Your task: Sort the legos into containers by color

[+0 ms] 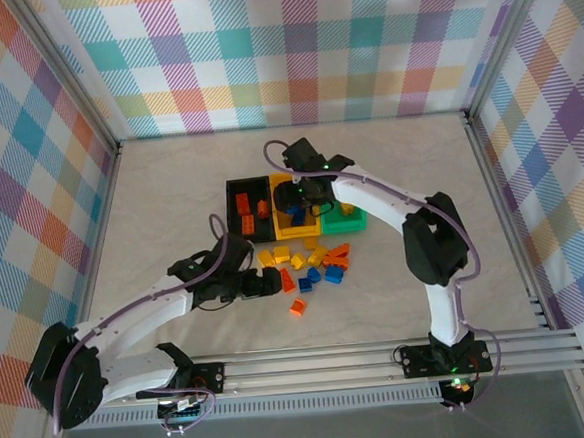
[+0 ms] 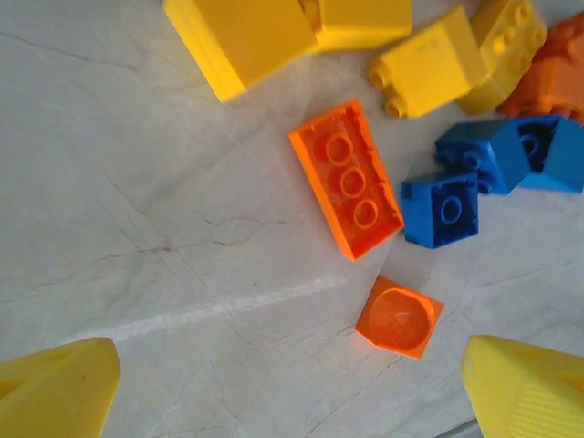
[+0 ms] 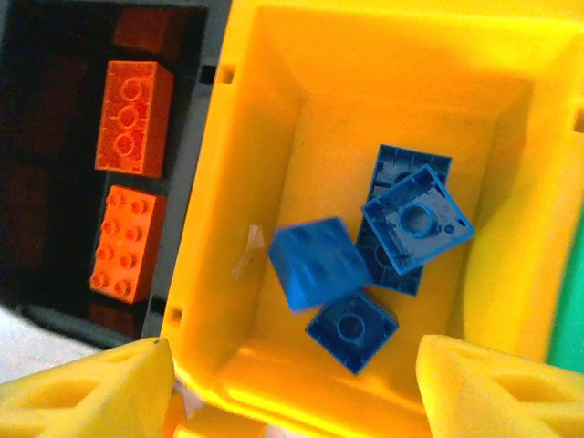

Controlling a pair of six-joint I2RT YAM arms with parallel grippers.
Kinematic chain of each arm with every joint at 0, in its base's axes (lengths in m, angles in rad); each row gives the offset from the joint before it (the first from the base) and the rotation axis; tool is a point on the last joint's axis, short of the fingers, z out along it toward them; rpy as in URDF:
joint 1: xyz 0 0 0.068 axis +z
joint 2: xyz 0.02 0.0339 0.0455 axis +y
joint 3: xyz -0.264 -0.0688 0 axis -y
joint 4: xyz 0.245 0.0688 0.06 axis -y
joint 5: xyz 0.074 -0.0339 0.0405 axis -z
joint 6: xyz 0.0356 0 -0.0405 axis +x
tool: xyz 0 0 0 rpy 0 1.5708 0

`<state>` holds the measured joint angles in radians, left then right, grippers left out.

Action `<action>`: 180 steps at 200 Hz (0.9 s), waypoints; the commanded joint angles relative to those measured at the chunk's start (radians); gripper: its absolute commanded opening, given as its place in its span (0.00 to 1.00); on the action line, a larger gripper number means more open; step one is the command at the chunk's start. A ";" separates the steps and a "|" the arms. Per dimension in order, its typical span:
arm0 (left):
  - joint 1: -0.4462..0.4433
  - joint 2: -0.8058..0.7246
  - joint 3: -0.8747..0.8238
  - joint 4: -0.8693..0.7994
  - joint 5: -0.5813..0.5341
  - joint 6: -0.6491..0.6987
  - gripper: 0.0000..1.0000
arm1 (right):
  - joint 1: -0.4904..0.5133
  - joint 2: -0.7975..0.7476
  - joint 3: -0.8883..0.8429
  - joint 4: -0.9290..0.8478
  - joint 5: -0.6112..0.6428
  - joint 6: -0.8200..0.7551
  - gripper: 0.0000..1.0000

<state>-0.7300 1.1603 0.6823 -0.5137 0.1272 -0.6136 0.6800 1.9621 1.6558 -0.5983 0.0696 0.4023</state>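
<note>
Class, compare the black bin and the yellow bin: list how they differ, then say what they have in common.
Colour: the black bin is dark, the yellow bin bright.
Contents: the black bin holds orange bricks, the yellow bin blue bricks.
Position: the right gripper hangs open over the yellow bin, not the black bin.
Both are open-topped, rectangular and stand side by side.

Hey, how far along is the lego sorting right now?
Partly done. Blue bricks lie in the yellow bin, orange bricks in the black bin. In hand: nothing; the right gripper hangs open over the yellow bin, the left gripper open near a small orange brick. Left: a loose pile of orange, yellow and blue bricks on the table.
</note>
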 commanded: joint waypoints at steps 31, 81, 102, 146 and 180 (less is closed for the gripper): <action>-0.196 0.204 0.122 0.051 -0.080 0.052 0.94 | 0.003 -0.307 -0.304 0.080 0.011 0.032 0.76; -0.324 0.454 0.259 -0.016 -0.139 0.094 0.88 | -0.027 -0.500 -0.521 0.123 0.016 0.059 0.78; -0.349 0.517 0.301 -0.057 -0.176 0.101 0.84 | -0.047 -0.546 -0.562 0.135 0.006 0.066 0.78; -0.392 0.593 0.356 -0.114 -0.244 0.118 0.64 | -0.066 -0.587 -0.585 0.145 -0.007 0.069 0.79; -0.402 0.572 0.348 -0.119 -0.263 0.114 0.51 | -0.071 -0.586 -0.582 0.147 -0.008 0.070 0.79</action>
<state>-1.1099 1.7351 1.0199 -0.6037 -0.1173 -0.5030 0.6151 1.3956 1.0782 -0.4767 0.0761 0.4599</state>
